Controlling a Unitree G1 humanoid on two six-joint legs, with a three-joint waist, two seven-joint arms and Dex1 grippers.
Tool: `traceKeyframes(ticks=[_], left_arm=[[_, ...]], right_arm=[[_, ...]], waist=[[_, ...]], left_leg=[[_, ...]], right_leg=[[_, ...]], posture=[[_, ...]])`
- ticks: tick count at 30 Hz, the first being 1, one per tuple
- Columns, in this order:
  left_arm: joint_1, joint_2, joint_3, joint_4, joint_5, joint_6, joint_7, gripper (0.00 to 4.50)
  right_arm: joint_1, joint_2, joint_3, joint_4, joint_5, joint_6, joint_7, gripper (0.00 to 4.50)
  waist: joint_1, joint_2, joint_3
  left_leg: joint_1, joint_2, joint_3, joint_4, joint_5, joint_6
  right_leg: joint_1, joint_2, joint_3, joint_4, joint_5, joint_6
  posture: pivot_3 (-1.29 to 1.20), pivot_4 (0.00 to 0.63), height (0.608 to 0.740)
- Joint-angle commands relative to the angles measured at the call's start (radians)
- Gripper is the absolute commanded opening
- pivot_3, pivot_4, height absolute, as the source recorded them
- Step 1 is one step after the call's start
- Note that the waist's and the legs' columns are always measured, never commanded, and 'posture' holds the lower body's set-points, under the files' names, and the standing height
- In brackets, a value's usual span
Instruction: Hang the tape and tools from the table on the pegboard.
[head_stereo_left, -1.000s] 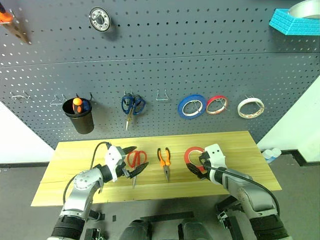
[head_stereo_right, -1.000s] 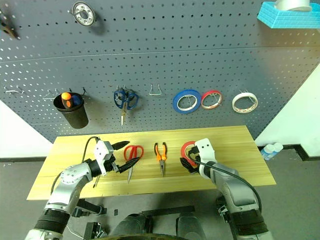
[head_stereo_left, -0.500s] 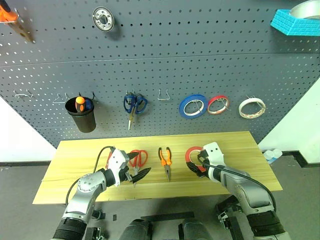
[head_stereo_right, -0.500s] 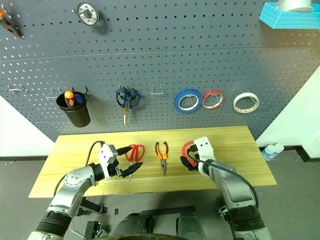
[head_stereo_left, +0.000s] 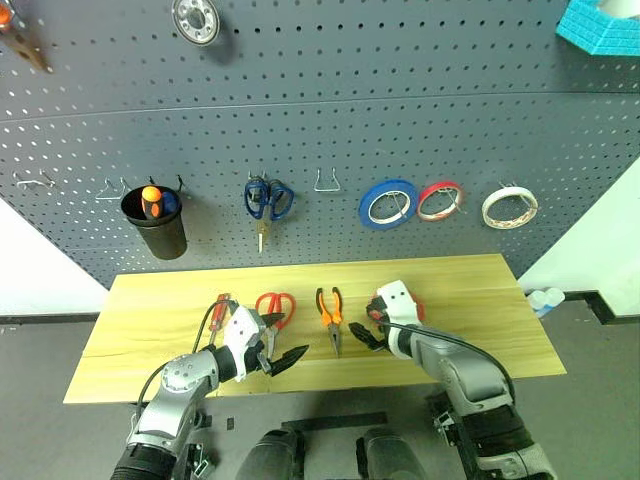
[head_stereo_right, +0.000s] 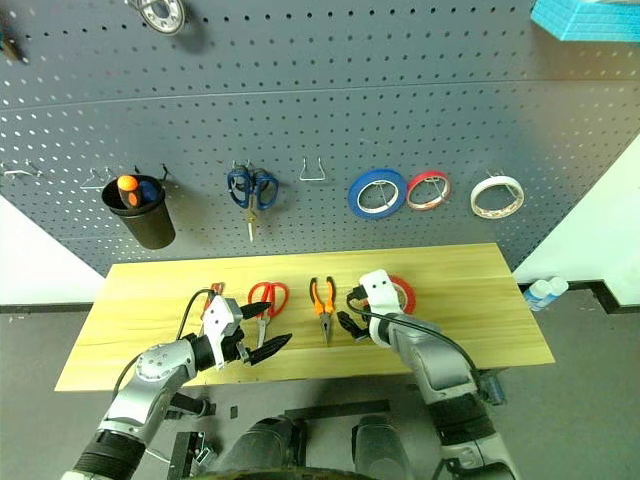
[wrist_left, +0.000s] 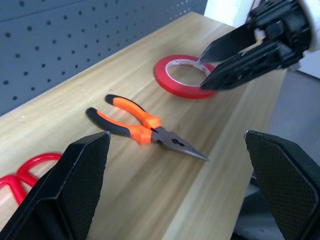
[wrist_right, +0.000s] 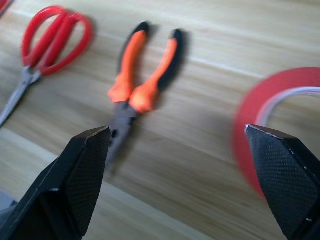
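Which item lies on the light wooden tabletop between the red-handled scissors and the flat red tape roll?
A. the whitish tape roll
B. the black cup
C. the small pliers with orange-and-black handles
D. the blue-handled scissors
C: the small pliers with orange-and-black handles lie on the light wooden tabletop between the red-handled scissors and the flat red tape roll.

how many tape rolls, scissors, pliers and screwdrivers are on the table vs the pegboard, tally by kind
Tape rolls: 4 – red tape on the table; blue roll, red roll, whitish roll on the pegboard
Scissors: 2 – red scissors on table, blue scissors hung
Pliers: 1 – pliers on table
Screwdrivers: at least 2 – screwdriver on table, at least 1 in the black cup on the pegboard
Total: at least 9
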Motion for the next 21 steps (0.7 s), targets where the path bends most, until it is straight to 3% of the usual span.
traceKeyframes(ticks=[1, 8, 21], left_arm=[[0.032, 0.005, -0.004, -0.102, -0.011, 0.025, 0.019, 4.50], [0.130, 0.025, -0.003, -0.259, -0.034, 0.092, 0.047, 4.50], [0.166, 0.040, -0.003, -0.344, -0.047, 0.151, 0.070, 4.50]], right_arm=[[-0.037, 0.008, 0.011, 0.019, -0.013, -0.040, 0.012, 4.48], [-0.063, -0.018, -0.008, 0.043, -0.023, -0.062, 0.031, 4.48], [-0.081, 0.006, -0.033, 0.064, -0.065, -0.096, -0.040, 4.48]], waist=[[0.000, 0.000, 0.010], [0.000, -0.001, 0.048], [-0.009, -0.002, 0.079]], left_leg=[[0.000, 0.000, 0.000, 0.000, 0.000, 0.000], [-0.008, 0.000, 0.000, 0.000, 0.000, 0.000], [-0.014, 0.000, 0.000, 0.001, 0.000, 0.000]], right_leg=[[-0.001, 0.000, 0.000, 0.000, 0.000, 0.000], [-0.008, 0.000, 0.000, 0.000, 0.000, 0.000], [-0.010, 0.000, 0.000, 0.000, 0.000, 0.000]], posture=[[-0.10, 0.190, 0.717], [-0.10, 0.235, 0.717], [-0.08, 0.253, 0.717]])
